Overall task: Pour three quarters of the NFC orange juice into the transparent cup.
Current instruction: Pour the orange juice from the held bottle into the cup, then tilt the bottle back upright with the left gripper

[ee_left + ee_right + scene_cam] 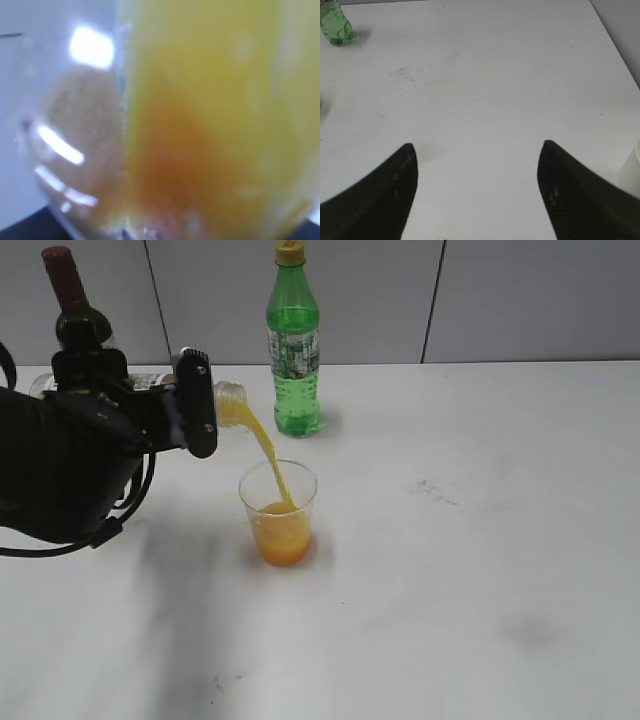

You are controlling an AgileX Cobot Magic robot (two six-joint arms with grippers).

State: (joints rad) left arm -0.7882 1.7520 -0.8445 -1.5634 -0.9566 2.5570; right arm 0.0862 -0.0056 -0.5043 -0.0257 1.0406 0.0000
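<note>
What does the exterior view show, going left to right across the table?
Dark wine bottle → left claw holding the tilted NFC orange juice → transparent cup catching the stream → green soda bottle.
</note>
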